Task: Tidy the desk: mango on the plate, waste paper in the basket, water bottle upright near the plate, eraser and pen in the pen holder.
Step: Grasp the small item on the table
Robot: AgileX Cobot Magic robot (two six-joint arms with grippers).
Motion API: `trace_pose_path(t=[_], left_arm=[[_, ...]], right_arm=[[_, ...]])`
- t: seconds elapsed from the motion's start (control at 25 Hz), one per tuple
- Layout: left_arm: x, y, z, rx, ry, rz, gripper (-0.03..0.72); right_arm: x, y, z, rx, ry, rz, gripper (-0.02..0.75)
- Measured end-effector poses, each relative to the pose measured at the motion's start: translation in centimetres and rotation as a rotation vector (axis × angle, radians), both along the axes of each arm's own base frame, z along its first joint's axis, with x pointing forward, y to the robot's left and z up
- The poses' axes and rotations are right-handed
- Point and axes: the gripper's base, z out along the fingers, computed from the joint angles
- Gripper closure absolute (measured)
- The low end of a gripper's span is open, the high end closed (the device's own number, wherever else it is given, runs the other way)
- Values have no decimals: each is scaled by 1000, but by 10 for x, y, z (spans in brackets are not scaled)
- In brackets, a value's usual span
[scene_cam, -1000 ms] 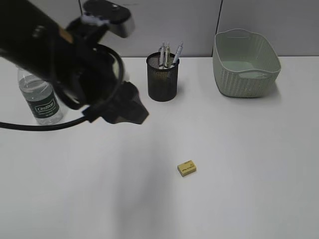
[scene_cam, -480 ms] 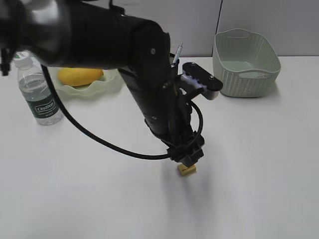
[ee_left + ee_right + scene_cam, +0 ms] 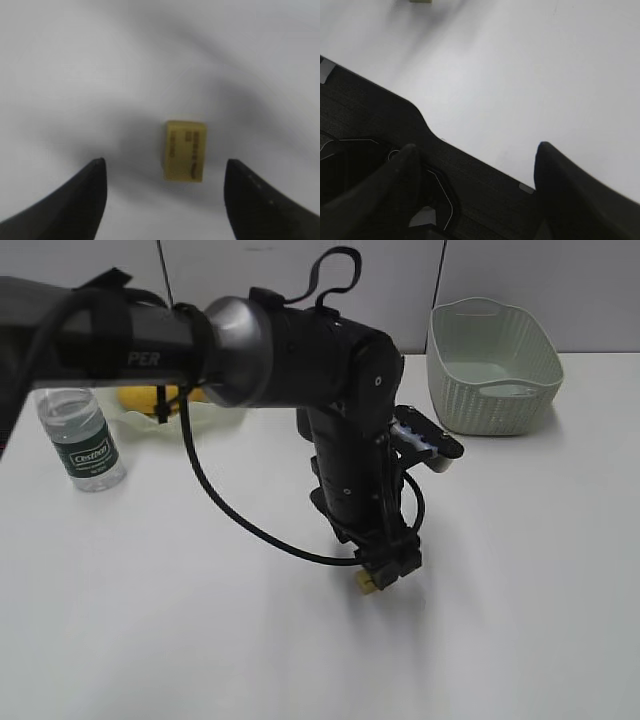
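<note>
Yellow eraser between parted left jaws; right jaws apart | bottle upright; basket far

The desk was a smooth, matt white surface. The eraser looked like dull, rubbery yellow stock with dark print. The basket was pale green moulded plastic with a woven-pattern texture. The water bottle was clear, glossy plastic with a dark green label. The left arm wore matt black casing with a small silvery wrist camera.
</note>
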Motion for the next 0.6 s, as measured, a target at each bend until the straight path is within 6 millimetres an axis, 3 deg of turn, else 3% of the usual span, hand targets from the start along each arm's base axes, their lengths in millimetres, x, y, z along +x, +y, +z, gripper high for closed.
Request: trace_pose_path(t=[0.4,0.6], left_arm=[[3,-3,-22,32,26,13,139],[3,-5,-26,28,27,14,179]], right_arm=[[0,0,0,0,0,0,174],[0,0,0,0,0,0,174]])
